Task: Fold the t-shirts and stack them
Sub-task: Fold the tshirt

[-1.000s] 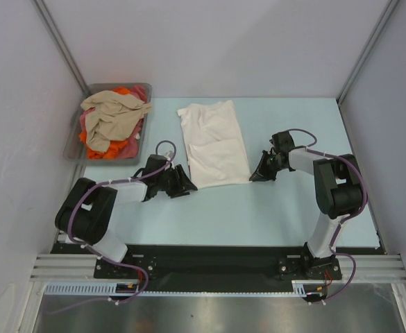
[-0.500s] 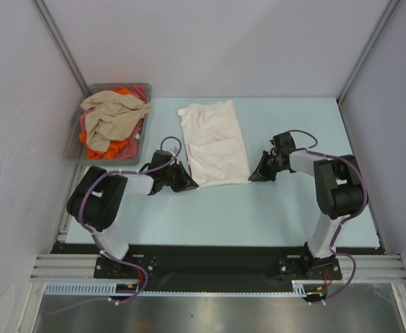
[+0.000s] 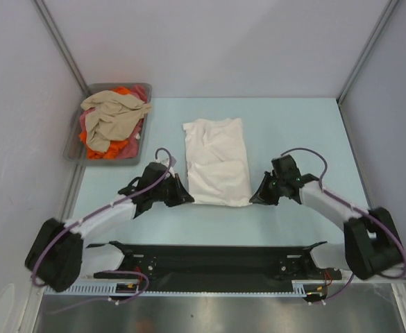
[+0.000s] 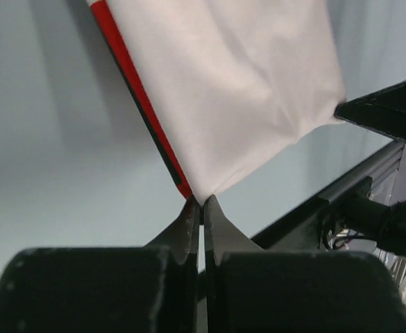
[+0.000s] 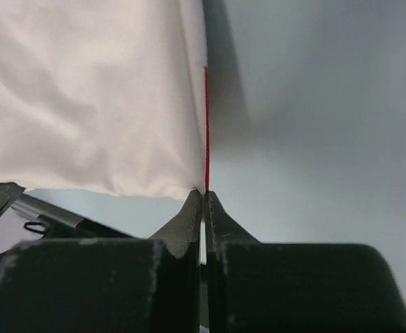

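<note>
A white t-shirt, folded into a long strip, lies in the middle of the table. My left gripper is shut on its near left corner, and the left wrist view shows the cloth pinched at the fingertips with a red edge showing. On the near right corner my right gripper is shut too; a thin red line runs along the cloth there. More t-shirts, beige, orange and pink-red, are heaped at the back left.
The heap sits in a grey tray against the left wall. Both arms reach forward from the black base rail. Walls close in the table on the left, back and right.
My left gripper has closed on the shirt's near left corner. Both grippers have drawn back toward the bases, and the white t-shirt has slid nearer with them.
</note>
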{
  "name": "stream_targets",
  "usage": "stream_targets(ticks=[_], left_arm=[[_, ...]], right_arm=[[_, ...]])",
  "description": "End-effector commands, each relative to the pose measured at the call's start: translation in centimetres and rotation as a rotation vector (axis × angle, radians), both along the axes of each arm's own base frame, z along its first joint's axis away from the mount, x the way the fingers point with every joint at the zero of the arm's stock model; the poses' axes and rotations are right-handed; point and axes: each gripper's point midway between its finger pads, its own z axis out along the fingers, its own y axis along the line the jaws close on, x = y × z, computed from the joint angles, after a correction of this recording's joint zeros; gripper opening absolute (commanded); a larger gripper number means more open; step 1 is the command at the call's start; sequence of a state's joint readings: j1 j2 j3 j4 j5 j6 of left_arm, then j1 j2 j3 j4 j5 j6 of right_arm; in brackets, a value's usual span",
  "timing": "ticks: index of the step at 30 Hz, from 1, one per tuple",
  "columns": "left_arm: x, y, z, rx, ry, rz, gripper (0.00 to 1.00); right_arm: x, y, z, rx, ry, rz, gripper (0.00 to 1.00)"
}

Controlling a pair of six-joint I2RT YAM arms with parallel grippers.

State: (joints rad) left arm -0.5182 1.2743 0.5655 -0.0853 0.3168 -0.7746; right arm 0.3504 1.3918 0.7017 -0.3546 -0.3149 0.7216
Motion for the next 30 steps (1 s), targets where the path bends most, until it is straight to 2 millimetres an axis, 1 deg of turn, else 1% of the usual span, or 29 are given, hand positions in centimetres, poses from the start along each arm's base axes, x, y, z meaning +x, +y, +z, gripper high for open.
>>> stream_targets(ticks=[1, 2, 3, 4, 5, 6, 8, 9, 10, 12, 13, 14, 15, 16, 17, 18, 19, 20, 21, 22, 23, 24, 25, 26, 27, 28, 29, 30], left_arm=[[-3.8, 1.7, 1.3, 0.069, -0.009, -0.017, 0.00], [-4.6, 1.5, 3.2, 0.034, -0.064, -0.026, 0.00], [-5.6, 2.2, 2.9, 0.056, -0.045, -0.021, 0.00], [-6.3, 2.4, 3.2, 0.060, -0.046, -0.028, 0.00], [-6.8, 2.6, 4.6, 0.031, -0.080, -0.020, 0.00], [-7.6, 3.4, 4.5, 0.056, -0.061, -0.008, 0.00], [-8.5, 3.8, 5.4, 0.041, -0.065, 0.000, 0.00], [-9.1, 4.2, 6.3, 0.026, -0.081, 0.003, 0.01], [-9.2, 4.4, 6.5, 0.025, -0.085, 0.010, 0.01], [-9.1, 4.5, 7.1, 0.023, -0.097, 0.014, 0.03], [-8.8, 4.3, 7.8, 0.021, -0.111, 0.013, 0.04], [-8.6, 4.3, 7.4, 0.037, -0.104, 0.009, 0.04], [-8.1, 4.0, 8.2, 0.032, -0.124, 0.005, 0.03], [-7.6, 3.7, 7.9, 0.053, -0.108, 0.003, 0.03], [-7.1, 3.5, 8.2, 0.065, -0.122, -0.008, 0.02], [-6.2, 3.1, 9.7, 0.052, -0.156, -0.004, 0.02], [-5.4, 3.0, 9.5, 0.076, -0.144, -0.001, 0.02], [-4.8, 2.9, 10.0, 0.084, -0.161, -0.007, 0.02], [-3.7, 2.6, 11.7, 0.073, -0.194, 0.000, 0.02], [-2.7, 2.8, 12.2, 0.075, -0.204, 0.018, 0.02], [-1.7, 2.8, 11.9, 0.103, -0.196, 0.016, 0.02], [-0.7, 2.6, 13.3, 0.089, -0.221, 0.018, 0.02], [0.5, 3.1, 13.7, 0.095, -0.224, 0.042, 0.02], [1.5, 3.0, 12.9, 0.122, -0.203, 0.032, 0.02], [2.6, 2.9, 14.2, 0.115, -0.228, 0.034, 0.02], [3.8, 3.3, 14.2, 0.127, -0.224, 0.054, 0.02], [4.5, 3.4, 14.3, 0.138, -0.229, 0.046, 0.02], [5.9, 3.2, 14.3, 0.146, -0.220, 0.047, 0.02]], right_arm=[[-3.3, -0.7, 2.4, -0.027, -0.001, -0.117, 0.00], [-4.1, -0.4, 4.1, -0.010, -0.066, -0.131, 0.00], [-5.4, -0.6, 4.5, -0.022, -0.056, -0.137, 0.00], [-6.6, -0.2, 4.9, -0.023, -0.065, -0.112, 0.00], [-7.0, -0.4, 6.2, -0.012, -0.114, -0.125, 0.00], [-8.2, -0.7, 6.2, -0.020, -0.083, -0.142, 0.00], [-9.5, -0.6, 7.0, -0.018, -0.097, -0.127, 0.00], [-9.8, -1.0, 7.7, -0.019, -0.107, -0.151, 0.00], [-10.0, -1.0, 8.0, -0.017, -0.115, -0.150, 0.00], [-9.7, -0.9, 8.5, -0.027, -0.129, -0.153, 0.00], [-9.0, -1.0, 9.3, -0.038, -0.158, -0.158, 0.00], [-8.5, -0.8, 9.6, -0.051, -0.168, -0.154, 0.00], [-7.9, -0.8, 9.5, -0.084, -0.166, -0.152, 0.00], [-6.8, -0.4, 11.0, -0.090, -0.207, -0.137, 0.00], [-5.8, -0.7, 11.6, -0.127, -0.240, -0.147, 0.00], [-5.1, -0.9, 11.9, -0.155, -0.255, -0.152, 0.00], [-3.7, -0.6, 13.0, -0.175, -0.272, -0.158, 0.00], [-2.8, -0.9, 13.4, -0.212, -0.302, -0.144, 0.00], [-1.9, -0.9, 13.9, -0.224, -0.311, -0.144, 0.00], [-0.7, -1.4, 14.3, -0.241, -0.317, -0.163, 0.00], [0.5, -1.1, 15.0, -0.257, -0.331, -0.142, 0.00], [1.5, -1.2, 15.6, -0.256, -0.343, -0.145, 0.00], [2.6, -1.8, 15.9, -0.259, -0.345, -0.164, 0.00], [3.7, -1.4, 16.3, -0.259, -0.350, -0.143, 0.00], [4.7, -1.4, 16.7, -0.249, -0.364, -0.147, 0.00], [5.5, -1.3, 16.9, -0.242, -0.369, -0.144, 0.00], [6.7, -1.7, 16.2, -0.253, -0.344, -0.150, 0.00], [7.8, -1.7, 17.1, -0.251, -0.365, -0.145, 0.00]])
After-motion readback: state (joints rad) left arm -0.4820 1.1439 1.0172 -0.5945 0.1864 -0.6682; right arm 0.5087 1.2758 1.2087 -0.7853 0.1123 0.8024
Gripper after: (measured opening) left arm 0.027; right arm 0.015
